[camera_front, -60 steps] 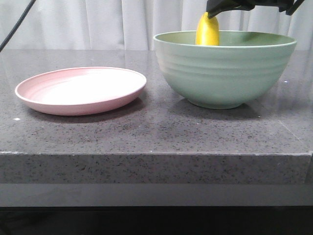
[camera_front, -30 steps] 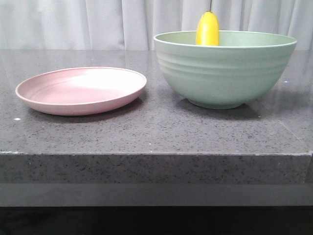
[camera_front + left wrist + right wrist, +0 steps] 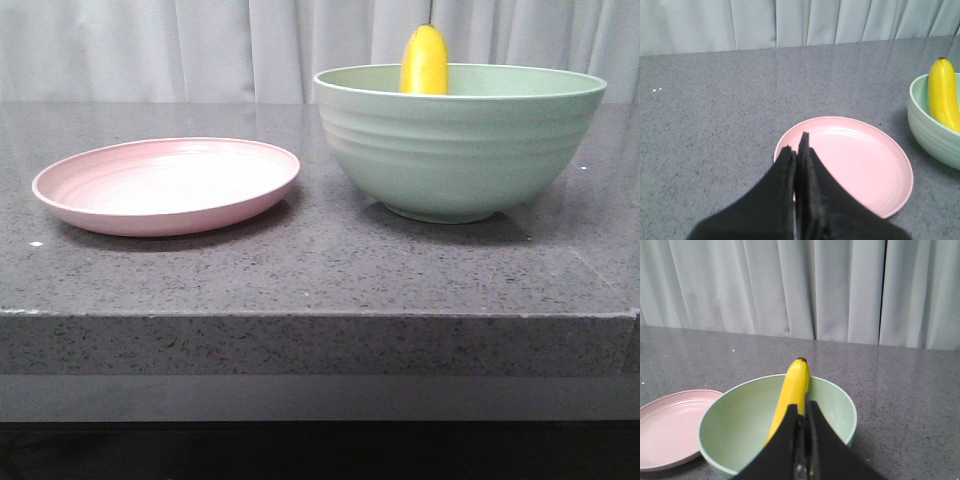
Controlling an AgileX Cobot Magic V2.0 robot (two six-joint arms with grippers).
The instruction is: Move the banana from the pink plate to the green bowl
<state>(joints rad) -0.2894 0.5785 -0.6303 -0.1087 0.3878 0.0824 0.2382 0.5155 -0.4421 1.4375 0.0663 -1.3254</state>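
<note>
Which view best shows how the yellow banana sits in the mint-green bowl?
The right wrist view: it looks into the ridged mint-green bowl, where the curved yellow banana leans against the inner wall. The front view shows only the tip above the rim; the left wrist view shows its upper part at the frame edge.

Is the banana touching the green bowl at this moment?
Touching. In the right wrist view the banana lies inside the bowl, its tip leaning on the rim.

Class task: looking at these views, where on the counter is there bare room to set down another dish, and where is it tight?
Free: the counter strip in front of the pink plate and green bowl, and the stretch left of the plate. Tight: the narrow gap between plate and bowl. The bowl holds the banana.
</note>
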